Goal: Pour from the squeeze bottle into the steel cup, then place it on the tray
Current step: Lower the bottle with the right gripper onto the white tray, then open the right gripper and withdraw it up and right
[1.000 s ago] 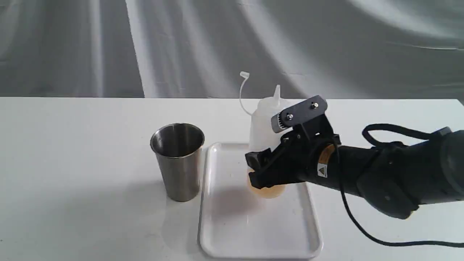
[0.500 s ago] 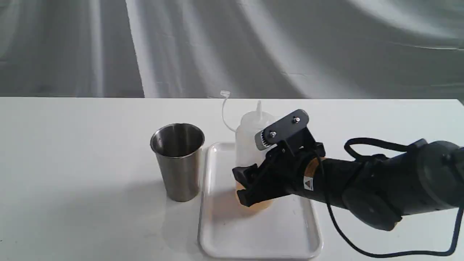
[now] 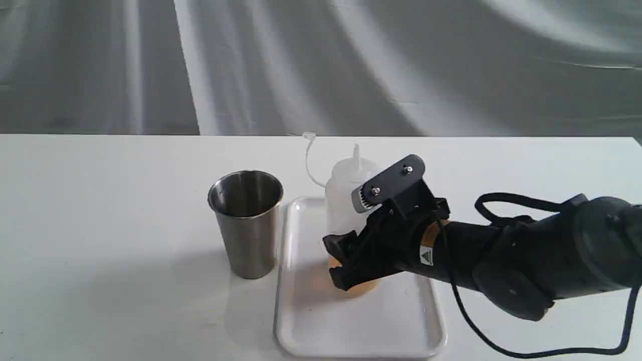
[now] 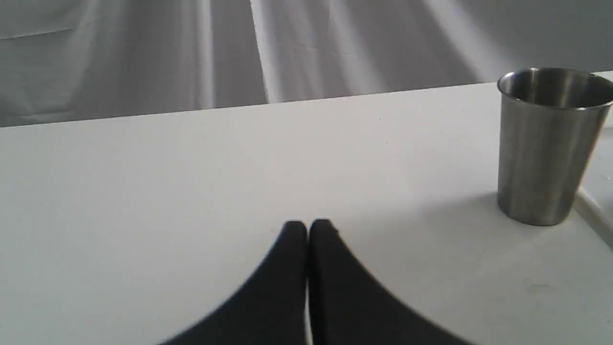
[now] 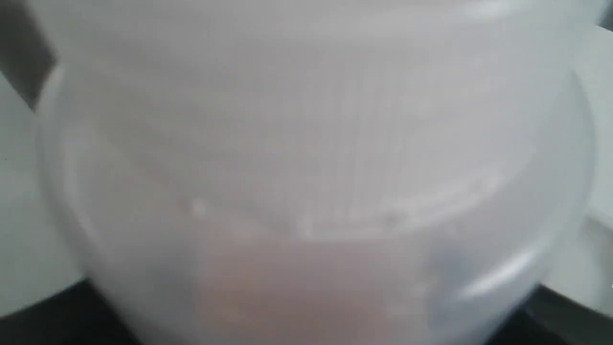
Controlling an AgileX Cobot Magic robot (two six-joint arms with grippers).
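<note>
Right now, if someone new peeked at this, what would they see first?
Probably the big black right gripper, clamped around the squeeze bottle. The bottle is upright over the tray, with amber liquid at its bottom. Next comes the shiny steel cup, standing on the white table just left of the tray in the exterior view.

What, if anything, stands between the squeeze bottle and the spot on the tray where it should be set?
Nothing visible. The right hand holds the squeeze bottle upright over the tray, its base at or just above the bare tray. The steel cup stands beside the tray.
</note>
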